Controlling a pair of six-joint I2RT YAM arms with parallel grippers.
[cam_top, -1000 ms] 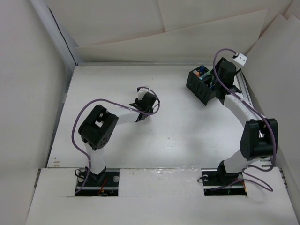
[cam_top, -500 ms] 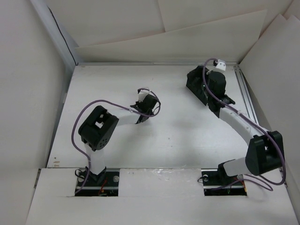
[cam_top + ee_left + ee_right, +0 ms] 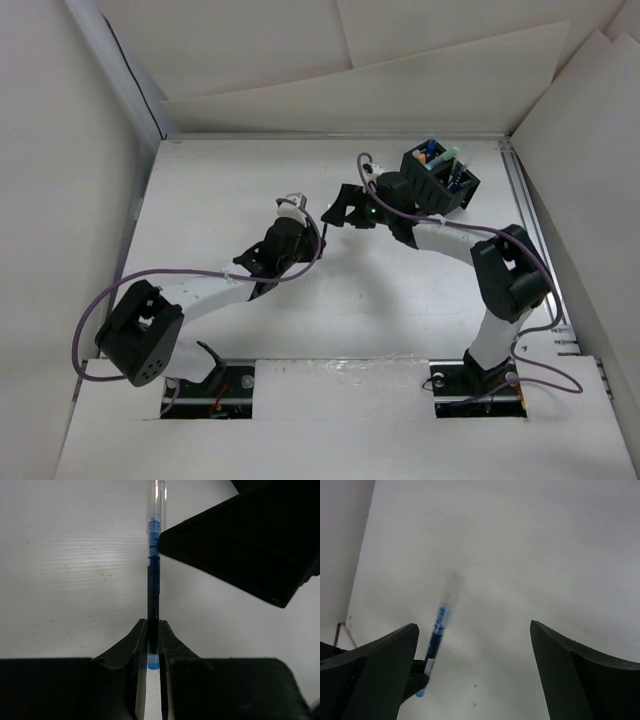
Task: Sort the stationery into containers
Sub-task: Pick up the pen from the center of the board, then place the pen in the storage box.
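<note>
Pen [image 3: 153, 595] between outstretched left arm's jaws

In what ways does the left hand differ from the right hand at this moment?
The left hand is shut on a blue, clear-barrelled pen; the right hand is open and grips nothing. The left hand's fingers are pressed almost together; the right hand's stand wide apart. Both are black, close together over the white table, with the same pen in view.

My left arm [image 3: 200, 290] stretches low and forward, my left gripper [image 3: 153, 630] pinching its black fingers [image 3: 172, 647] tight on a thin blue-and-clear pen [image 3: 153, 580]. My right arm [image 3: 445, 238] bends back leftward, my right gripper [image 3: 473, 626] spread wide just beside the left one.
</note>
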